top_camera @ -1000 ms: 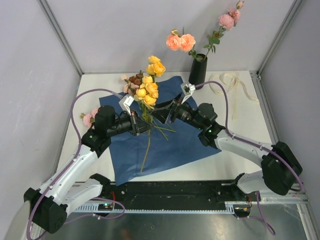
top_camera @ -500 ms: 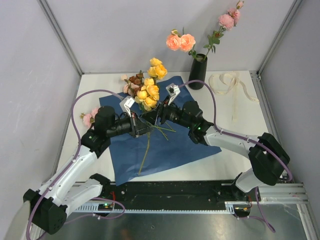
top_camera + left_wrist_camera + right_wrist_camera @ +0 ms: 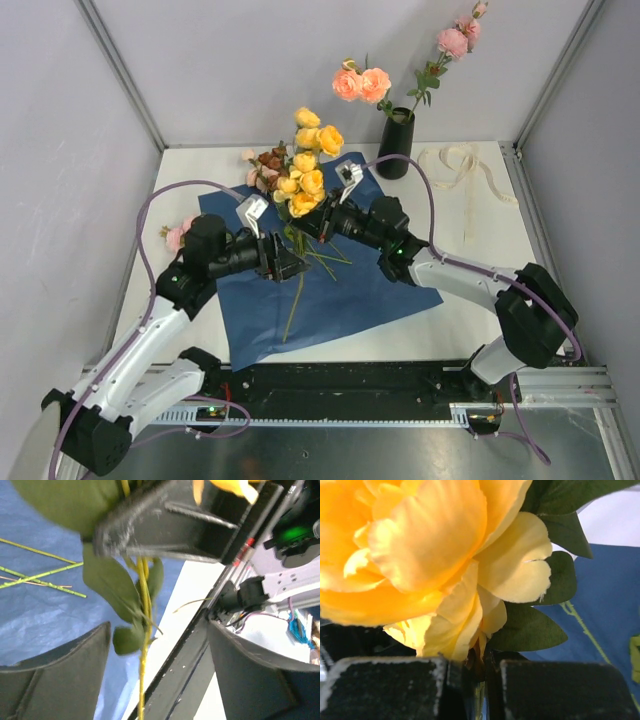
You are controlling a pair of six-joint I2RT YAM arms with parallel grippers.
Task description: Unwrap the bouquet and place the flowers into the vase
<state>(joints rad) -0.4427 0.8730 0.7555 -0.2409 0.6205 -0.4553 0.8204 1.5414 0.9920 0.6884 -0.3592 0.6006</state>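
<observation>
A bunch of yellow flowers [image 3: 310, 160] [image 3: 420, 555] stands raised over the unfolded blue paper [image 3: 340, 290]. My right gripper [image 3: 308, 228] [image 3: 480, 685] is shut on its stem just under the blooms. The stem [image 3: 294, 300] [image 3: 142, 645] hangs down between the fingers of my left gripper [image 3: 290, 264] [image 3: 157, 672], which is open and not touching it. The black vase [image 3: 395, 143] stands at the back of the table and holds pink and peach flowers [image 3: 362, 84]. Brownish-red flowers [image 3: 268, 160] lie at the paper's back left corner. A pink flower [image 3: 178, 238] lies left of the paper.
The cream ribbon [image 3: 462, 166] lies loose on the white table, right of the vase. Loose green stems [image 3: 325, 255] [image 3: 40, 575] lie on the blue paper between the arms. The black base rail [image 3: 340, 385] runs along the near edge.
My right gripper moved in and shut on the yellow flowers' stem. My left gripper opened and let go of it. The yellow blooms rose slightly toward the back.
</observation>
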